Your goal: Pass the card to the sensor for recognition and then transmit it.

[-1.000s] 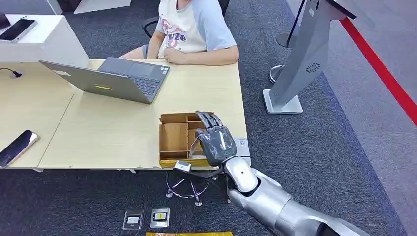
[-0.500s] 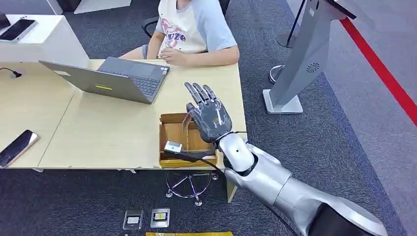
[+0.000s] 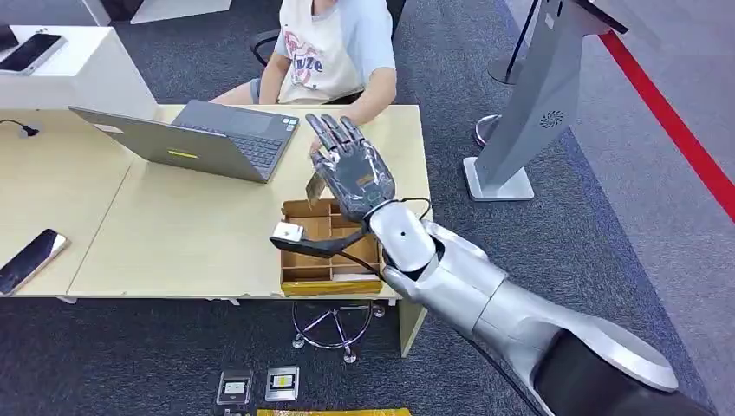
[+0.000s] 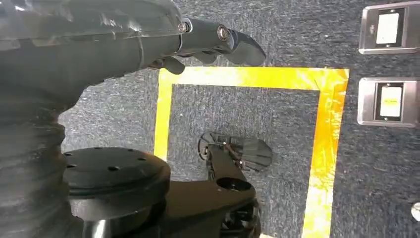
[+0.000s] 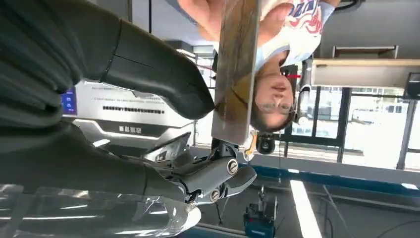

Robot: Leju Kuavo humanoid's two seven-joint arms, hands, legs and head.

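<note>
My right hand [image 3: 348,171] is raised over the far right part of the wooden table [image 3: 173,243], fingers pointing at the seated person [image 3: 334,48]. It pinches a thin brown card [image 3: 315,187] between thumb and fingers; the right wrist view shows the card [image 5: 235,74] edge-on with the thumb [image 5: 163,74] pressed on it. The person's forearm [image 3: 371,97] reaches down toward my fingertips. Behind my wrist a compartmented wooden box [image 3: 299,260] sits at the table's near right edge. My left hand [image 4: 208,42] hangs over the floor, holding nothing.
An open laptop [image 3: 208,139] stands mid-table and a phone [image 3: 30,260] lies at the near left. A white stand [image 3: 78,74] is at far left, a grey kiosk [image 3: 537,95] right of the table. Two small framed devices [image 3: 282,383] and yellow tape [image 4: 322,148] lie on the carpet.
My right hand has lifted out of the wooden box and moved away toward the person, carrying the card. The person's arm has swung down to meet it.
</note>
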